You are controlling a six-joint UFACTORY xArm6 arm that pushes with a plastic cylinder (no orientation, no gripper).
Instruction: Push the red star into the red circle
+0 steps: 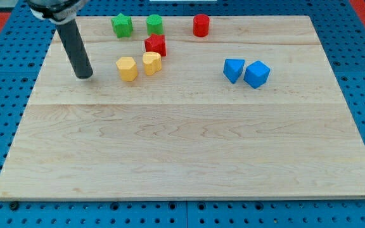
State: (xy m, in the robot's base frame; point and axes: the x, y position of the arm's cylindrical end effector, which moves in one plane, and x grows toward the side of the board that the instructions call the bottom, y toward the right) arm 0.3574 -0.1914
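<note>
Red star-shaped block [155,45] right of my tip [85,75], slightly upward; red cylindrical circle block [200,25] beyond, up-right. No claw: bare rod, holding nothing.

On the wooden counter [189,152], a green star [122,26] and a green cylinder [154,25] sit side by side near the view's top. Two yellow blocks [127,68] [151,63] lie just beside each other below them. Two blue blocks [234,69] [256,74] touch at the view's right.
</note>
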